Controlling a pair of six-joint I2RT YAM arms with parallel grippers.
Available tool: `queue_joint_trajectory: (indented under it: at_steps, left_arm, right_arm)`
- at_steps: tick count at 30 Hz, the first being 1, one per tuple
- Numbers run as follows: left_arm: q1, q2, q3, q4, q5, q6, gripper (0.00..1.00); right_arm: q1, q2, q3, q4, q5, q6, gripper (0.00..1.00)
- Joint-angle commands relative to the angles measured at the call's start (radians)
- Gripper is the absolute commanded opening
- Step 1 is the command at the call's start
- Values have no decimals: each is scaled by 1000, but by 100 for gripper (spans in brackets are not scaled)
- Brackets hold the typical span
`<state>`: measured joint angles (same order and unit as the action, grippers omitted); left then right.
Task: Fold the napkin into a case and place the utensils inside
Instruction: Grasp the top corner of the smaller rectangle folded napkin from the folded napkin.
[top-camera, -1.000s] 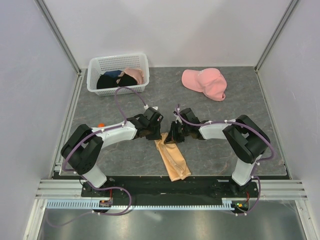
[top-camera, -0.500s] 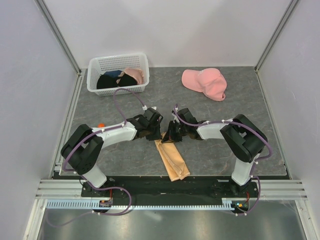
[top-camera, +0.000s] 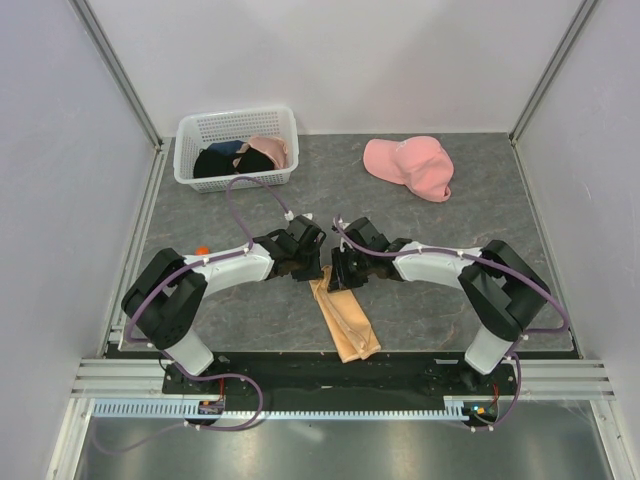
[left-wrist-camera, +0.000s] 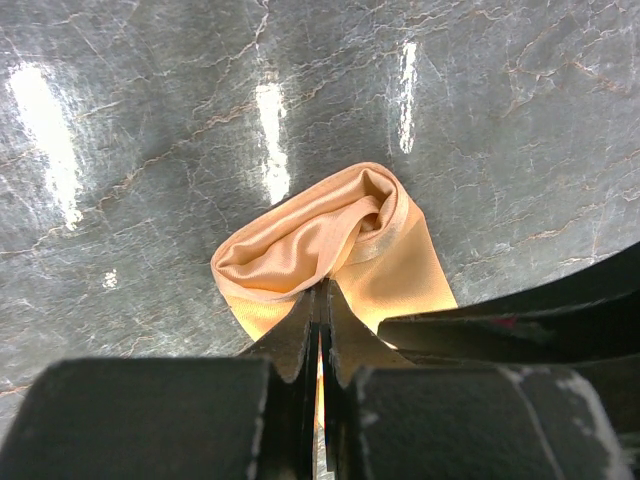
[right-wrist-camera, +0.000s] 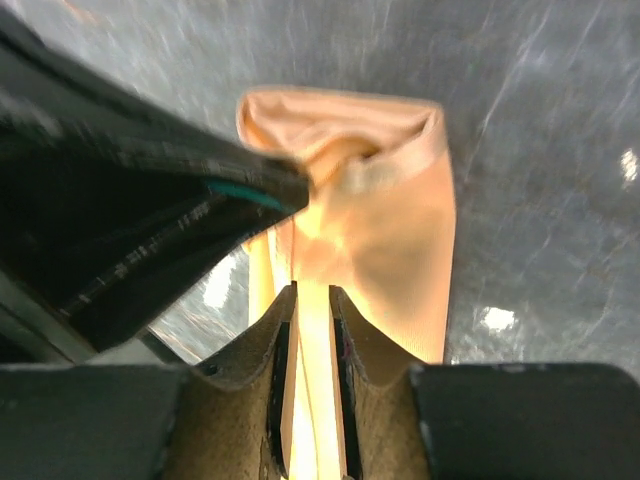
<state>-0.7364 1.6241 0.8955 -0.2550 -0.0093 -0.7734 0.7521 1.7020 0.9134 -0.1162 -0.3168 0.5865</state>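
The napkin (top-camera: 345, 320) lies as a long folded peach strip on the table between the two arms, its near end at the table's front edge. My left gripper (top-camera: 312, 270) is shut on the strip's far end, and the cloth (left-wrist-camera: 320, 235) bulges into a loop ahead of its tips (left-wrist-camera: 320, 290). My right gripper (top-camera: 335, 278) is close beside the left one at that same end. Its jaws (right-wrist-camera: 313, 292) stand a little apart with the napkin (right-wrist-camera: 390, 220) showing in the gap. Of the utensils only a small orange spot (top-camera: 203, 250) shows by the left arm.
A white basket (top-camera: 200, 130) with dark and pink clothes stands at the back left. A pink cap (top-camera: 410, 165) lies at the back right. The left gripper's black body (right-wrist-camera: 120, 190) crowds the right wrist view. Metal rails run along both table sides.
My right gripper has slid left, closer to the left gripper, and its jaws have parted slightly. Its elbow has swung right. The left arm has stayed put.
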Motion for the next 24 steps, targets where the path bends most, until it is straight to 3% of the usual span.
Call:
queue_joint_trajectory:
  at_steps: [1,24]
  left_arm:
    - [-1,-23,14,-1,-4,-33,2]
    - [9,-75,-102,94,17,-148,2]
  right_arm:
    - [42,-2,36,-69,51,-76,26]
    - [210,71,108,-100,346,-122,40]
